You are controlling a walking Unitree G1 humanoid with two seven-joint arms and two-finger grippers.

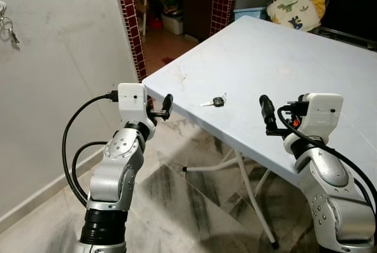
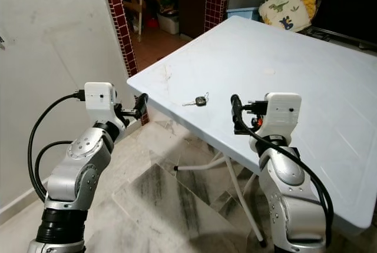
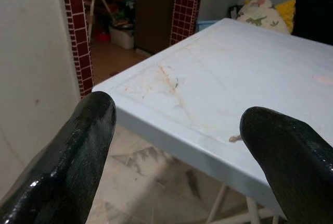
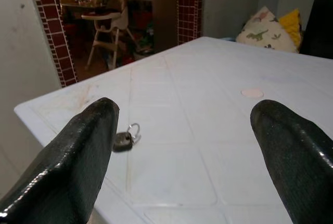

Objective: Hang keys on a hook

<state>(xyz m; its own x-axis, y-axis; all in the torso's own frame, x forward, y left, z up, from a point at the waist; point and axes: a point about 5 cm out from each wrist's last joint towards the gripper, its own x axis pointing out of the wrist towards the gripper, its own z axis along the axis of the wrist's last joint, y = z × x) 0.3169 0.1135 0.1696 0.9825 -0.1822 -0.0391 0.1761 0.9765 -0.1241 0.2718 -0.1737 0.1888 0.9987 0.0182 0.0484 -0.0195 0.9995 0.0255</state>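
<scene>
A key with a black head and a ring (image 1: 215, 102) lies on the white table (image 1: 283, 59) near its front edge, and it also appears in the right wrist view as the key (image 4: 125, 139). High on the white wall at far left, a hook with a small metal bunch (image 1: 7, 28) hanging from it is visible. My left gripper (image 1: 165, 107) is raised beside the table's near corner, open and empty, left of the key. My right gripper (image 1: 266, 112) hovers over the table edge to the right of the key, open, with nothing between its fingers (image 4: 88, 146).
The white wall (image 1: 59, 59) runs along my left. A doorway framed by red tiled pillars (image 1: 132, 23) opens beyond the table corner, with a high chair (image 4: 104, 31) behind. Pillows (image 1: 294, 3) lie past the table's far side. Folding table legs (image 1: 250, 188) stand on the marble floor.
</scene>
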